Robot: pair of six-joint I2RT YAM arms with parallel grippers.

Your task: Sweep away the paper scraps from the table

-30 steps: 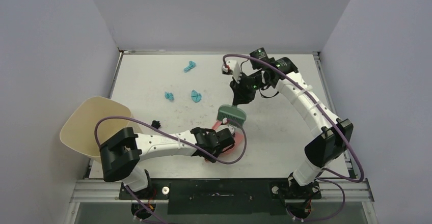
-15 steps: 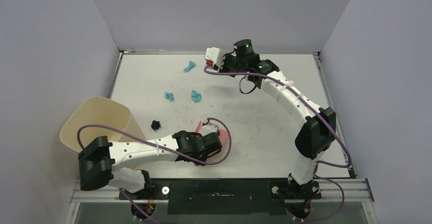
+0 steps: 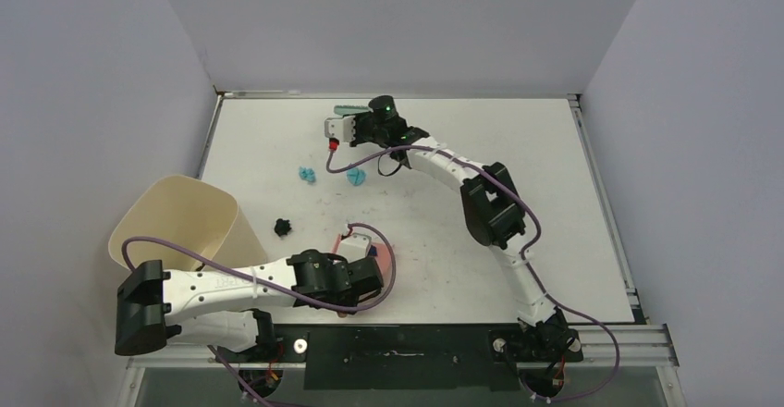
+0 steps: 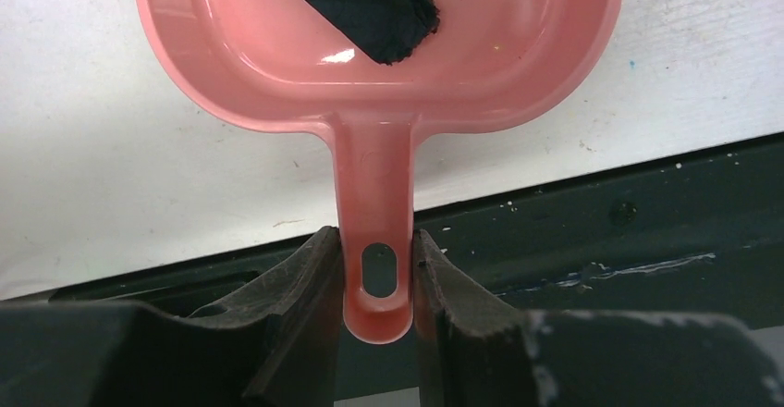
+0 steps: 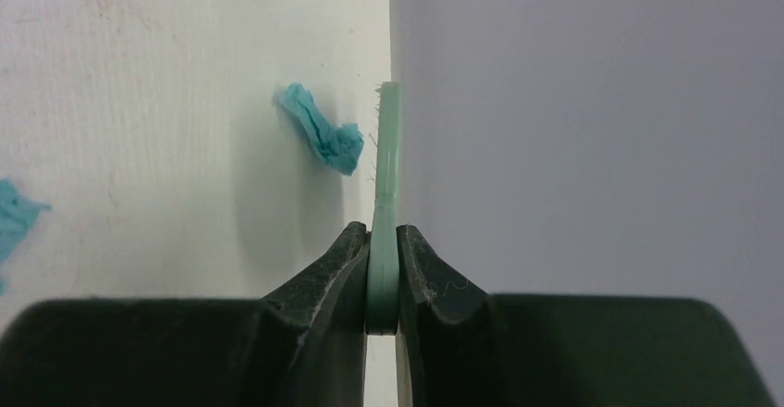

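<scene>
Your right gripper [image 5: 384, 236] was clenched on the brush [image 5: 388, 148], held edge-on far beyond the dustpan [image 4: 370, 102]. A teal scrap [image 5: 324, 139] lay on the table [image 5: 139, 102] just beside its bristles, on the dustpan's side. Your left gripper [image 4: 374, 240] clamped the dustpan's handle, one dark scrap [image 4: 361, 0] inside the pan. No writing was readable anywhere.
</scene>
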